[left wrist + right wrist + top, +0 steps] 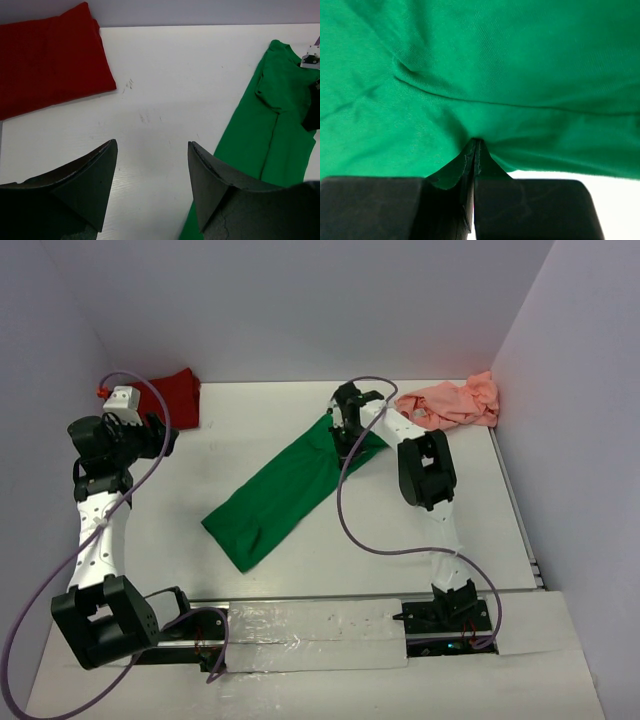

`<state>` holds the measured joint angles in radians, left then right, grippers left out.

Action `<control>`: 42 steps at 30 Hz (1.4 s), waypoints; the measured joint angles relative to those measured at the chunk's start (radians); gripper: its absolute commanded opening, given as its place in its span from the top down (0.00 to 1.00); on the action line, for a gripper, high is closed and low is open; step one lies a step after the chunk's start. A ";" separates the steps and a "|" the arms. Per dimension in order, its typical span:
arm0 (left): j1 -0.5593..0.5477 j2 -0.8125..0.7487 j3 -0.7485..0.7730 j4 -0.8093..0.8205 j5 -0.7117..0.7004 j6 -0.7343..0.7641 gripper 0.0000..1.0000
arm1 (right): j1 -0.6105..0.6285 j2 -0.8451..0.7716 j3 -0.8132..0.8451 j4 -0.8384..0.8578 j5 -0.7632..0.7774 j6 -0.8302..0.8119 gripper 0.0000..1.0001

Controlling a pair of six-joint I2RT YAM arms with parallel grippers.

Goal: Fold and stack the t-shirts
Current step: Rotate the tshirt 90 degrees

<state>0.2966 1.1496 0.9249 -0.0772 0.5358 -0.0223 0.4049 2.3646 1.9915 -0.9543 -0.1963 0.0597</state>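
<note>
The right gripper (474, 150) was clamped on the far end of the long, flat-lying bright green cotton t-shirt (280, 495). The left gripper (150, 167) hung open, left of it. Fold in progress: the held end probably needed carrying onto the near end.

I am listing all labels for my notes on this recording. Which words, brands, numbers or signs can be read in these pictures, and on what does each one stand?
None: no readable text shows in any view.
The green t-shirt, the dark red t-shirt and the salmon pink t-shirt are plain, with no print or readable tag showing.
The white table bears only faint scuff marks.
</note>
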 measured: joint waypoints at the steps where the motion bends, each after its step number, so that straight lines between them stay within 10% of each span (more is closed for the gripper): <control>1: 0.000 0.006 0.000 0.000 0.004 0.000 0.33 | -0.002 0.004 0.003 0.000 -0.025 0.007 1.00; 12: 0.032 0.025 0.000 -0.004 0.076 0.004 0.35 | 0.068 0.031 0.066 0.093 0.126 0.027 1.00; 18: 0.056 0.025 0.000 -0.018 0.111 0.005 0.35 | 0.115 0.225 0.393 0.102 0.358 -0.084 1.00; 29: 0.065 0.013 0.000 -0.033 0.136 0.005 0.34 | -0.020 0.242 0.408 0.121 0.584 -0.211 1.00; 42: 0.066 -0.094 -0.049 -0.013 0.149 0.000 0.32 | 0.032 -0.209 -0.154 0.391 0.470 -0.222 0.81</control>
<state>0.3626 1.0557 0.8757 -0.0898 0.6846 -0.0227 0.4370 2.1559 1.8378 -0.5636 0.2733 -0.1623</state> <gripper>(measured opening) 0.675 0.173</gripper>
